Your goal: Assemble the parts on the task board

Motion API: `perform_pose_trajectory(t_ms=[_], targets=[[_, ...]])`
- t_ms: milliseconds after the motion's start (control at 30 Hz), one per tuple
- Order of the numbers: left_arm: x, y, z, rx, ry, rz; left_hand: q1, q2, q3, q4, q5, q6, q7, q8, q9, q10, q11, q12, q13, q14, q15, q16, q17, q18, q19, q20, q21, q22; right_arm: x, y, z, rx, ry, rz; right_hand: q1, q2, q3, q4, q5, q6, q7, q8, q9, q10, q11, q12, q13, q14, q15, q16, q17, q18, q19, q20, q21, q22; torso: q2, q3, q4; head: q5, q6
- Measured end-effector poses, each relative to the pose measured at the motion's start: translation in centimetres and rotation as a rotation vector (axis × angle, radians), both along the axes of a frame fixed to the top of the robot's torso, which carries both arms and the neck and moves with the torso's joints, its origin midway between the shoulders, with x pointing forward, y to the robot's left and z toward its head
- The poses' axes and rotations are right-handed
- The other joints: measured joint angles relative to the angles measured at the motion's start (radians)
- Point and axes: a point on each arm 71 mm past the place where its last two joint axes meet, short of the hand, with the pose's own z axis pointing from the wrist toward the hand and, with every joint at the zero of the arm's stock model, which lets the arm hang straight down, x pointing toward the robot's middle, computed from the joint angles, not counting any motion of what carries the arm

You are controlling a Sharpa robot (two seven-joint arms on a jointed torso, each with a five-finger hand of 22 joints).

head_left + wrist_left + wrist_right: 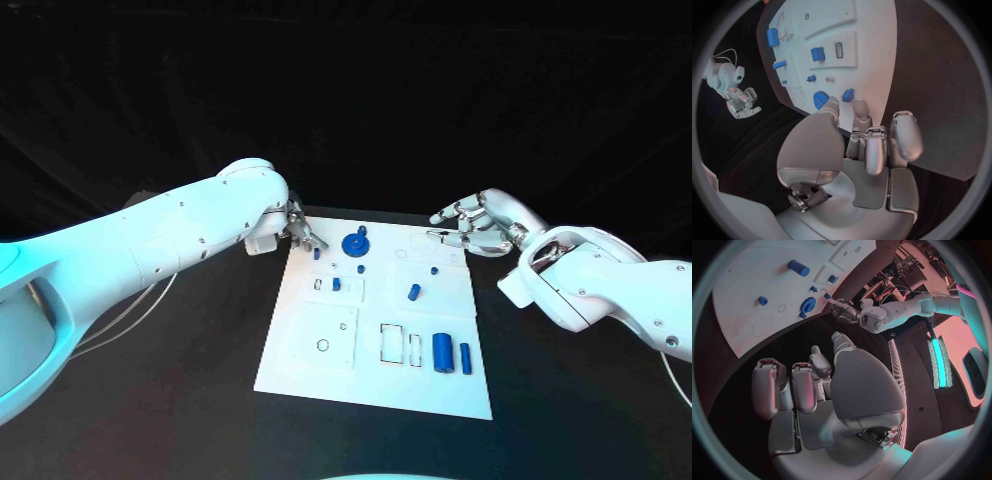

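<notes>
So the task board (368,385) sits in the middle of the black table (173,400), and most of the blue parts are already on it: a gear (358,243) near the far edge, a small peg (414,291) around the centre, and two cylinders (443,352) lying flat by the near right corner. The left hand (299,233) is at the board's far corner on its own side, fingertips right beside a small blue piece (317,254) close to the gear. From the wrist camera its fingers look loosely curled with nothing between them, though honestly I can't tell for sure whether a fingertip touches that piece. The right hand (483,225) hovers just off the board's far edge on the other side, fingers spread and curved, holding nothing. My guess is the step is the left hand picking up that small piece by the gear. To do it well I'd come down slow, pinch it from both sides with thumb and a finger, and keep the other fingers lifted so they don't knock the gear. Keep the right hand parked clear of the board.
</notes>
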Motion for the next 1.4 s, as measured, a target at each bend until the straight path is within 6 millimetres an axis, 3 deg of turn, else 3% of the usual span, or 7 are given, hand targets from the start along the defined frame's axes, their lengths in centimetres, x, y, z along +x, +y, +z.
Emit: perform_pose_trajectory(t_ms=[500, 1033, 1400], targets=[[0.01, -0.37, -0.12, 0.001, 0.006, -0.007, 0.015, 0.015, 0.0, 0.0, 0.0, 0.007, -0.007, 0.0, -0.004, 0.001, -0.001, 0.004, 0.0, 0.0, 0.0, 0.0, 0.0, 0.0, 0.0, 0.0, 0.001, 0.003, 0.01, 0.09, -0.02, 0.0, 0.0, 0.002, 0.0, 0.0, 0.0, 0.0, 0.004, 0.0, 0.0, 0.0, 0.0, 0.0, 0.0, 0.0, 0.0, 0.0, 0.0, 0.0, 0.0, 0.0, 0.0, 0.0, -0.004, 0.0, 0.0, 0.001, -0.0003, 0.0, -0.004], [-0.01, -0.46, -0.19, 0.005, 0.016, -0.015, 0.078, 0.078, 0.011, -0.023, 0.0, 0.018, -0.011, 0.004, -0.016, 0.009, -0.009, 0.016, 0.002, 0.0, 0.0, 0.0, 0.0, 0.0, 0.004, -0.004, 0.008, 0.013, 0.02, 0.14, -0.06, 0.0, 0.001, 0.003, -0.004, 0.004, 0.0, 0.0, 0.004, 0.0, 0.0, 0.0, 0.0, 0.0, 0.0, 0.0, 0.0, 0.0, 0.0, 0.0, 0.0, 0.0, 0.0, 0.0, -0.004, 0.0, 0.0, 0.0008, -0.0003, -0.001, -0.007], [0.0, -0.66, -0.33, 0.011, 0.028, -0.023, 0.086, 0.086, 0.015, -0.027, 0.0, 0.021, -0.014, 0.004, -0.019, 0.009, -0.009, 0.016, 0.001, 0.0, 0.0, 0.0, 0.001, 0.0, 0.004, -0.004, 0.008, 0.015, 0.01, 0.17, -0.07, 0.0, 0.001, 0.004, -0.004, 0.004, 0.0, 0.0, 0.004, 0.0, 0.0, 0.0, 0.0, 0.0, 0.0, 0.0, 0.0, 0.0, 0.0, 0.0, 0.0, 0.0, 0.0, 0.0, -0.004, -0.001, 0.0, -0.0003, -0.0003, -0.003, -0.01]])
